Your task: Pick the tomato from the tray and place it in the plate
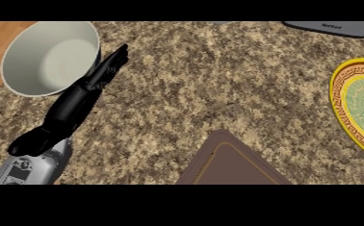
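My left hand (103,73) rises from the lower left with its fingers straight, pointing up and to the right beside a large white bowl. It holds nothing. A brown tray (231,165) shows at the bottom centre, and the part in view carries no tomato. A plate (346,102) with a yellow patterned rim and green centre is cut off by the right edge. No tomato shows anywhere in the head view. My right hand does not show.
A large white bowl (50,56) stands at the upper left, touching or very near my left hand's fingers. A dark grey object (327,27) lies at the top right edge. Speckled brown granite counter (213,76) spreads between bowl, tray and plate.
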Robot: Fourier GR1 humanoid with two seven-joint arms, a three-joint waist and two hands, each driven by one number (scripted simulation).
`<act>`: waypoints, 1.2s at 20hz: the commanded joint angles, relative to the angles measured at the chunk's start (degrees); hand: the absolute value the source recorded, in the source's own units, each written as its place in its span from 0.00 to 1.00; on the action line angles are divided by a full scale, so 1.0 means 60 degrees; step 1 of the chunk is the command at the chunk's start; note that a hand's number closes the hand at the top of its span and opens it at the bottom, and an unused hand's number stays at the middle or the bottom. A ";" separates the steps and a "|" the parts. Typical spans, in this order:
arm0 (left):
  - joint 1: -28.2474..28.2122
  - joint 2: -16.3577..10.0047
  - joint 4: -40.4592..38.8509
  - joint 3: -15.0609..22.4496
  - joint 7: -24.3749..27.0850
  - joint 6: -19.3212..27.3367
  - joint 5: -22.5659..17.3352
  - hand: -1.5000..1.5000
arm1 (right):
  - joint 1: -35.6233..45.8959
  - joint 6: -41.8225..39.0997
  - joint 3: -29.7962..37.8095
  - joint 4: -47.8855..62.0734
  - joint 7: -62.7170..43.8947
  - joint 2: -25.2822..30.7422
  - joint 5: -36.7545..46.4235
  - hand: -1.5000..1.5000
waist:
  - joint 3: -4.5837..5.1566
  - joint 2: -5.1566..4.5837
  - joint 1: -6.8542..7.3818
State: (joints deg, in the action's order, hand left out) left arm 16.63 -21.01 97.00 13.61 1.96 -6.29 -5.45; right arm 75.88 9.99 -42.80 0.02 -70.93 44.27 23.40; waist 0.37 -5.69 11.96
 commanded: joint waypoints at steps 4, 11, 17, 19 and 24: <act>0.0211 0.0146 -0.0159 -0.0018 -0.0156 0.0142 0.0051 0.50 | -0.0191 0.1080 -0.0302 -0.0004 -0.2377 0.0333 0.0317 1.00 | -0.0053 0.0100 -0.0311; -0.0003 0.0100 -0.0280 -0.0138 -0.0090 0.0157 0.0021 0.50 | -0.0527 0.1872 -0.0478 -0.0004 -0.2376 0.0737 0.0507 1.00 | -0.0047 0.0228 -0.0400; -0.0039 0.0023 -0.0538 -0.0292 -0.0067 0.0197 0.0073 0.50 | -0.1081 0.2156 -0.0546 -0.0004 -0.2375 0.0872 0.0590 1.00 | -0.0051 0.0304 -0.0693; -0.0123 0.0200 -0.0505 -0.0252 -0.0128 0.0268 -0.0027 0.50 | -0.1443 0.2055 -0.0416 -0.0004 -0.2375 0.0799 0.0466 1.00 | -0.0057 0.0368 -0.0816; -0.0108 0.0026 -0.0549 -0.0565 -0.0147 0.0339 -0.0036 0.50 | -0.2161 0.2748 0.0528 -0.0004 -0.2375 0.0765 -0.0468 1.00 | -0.0100 0.0471 -0.1105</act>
State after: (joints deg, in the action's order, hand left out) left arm 16.30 -20.67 94.10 11.19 0.99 -4.77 -5.59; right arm 65.26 20.05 -42.87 0.02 -70.66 49.57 23.76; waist -0.07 -3.26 6.56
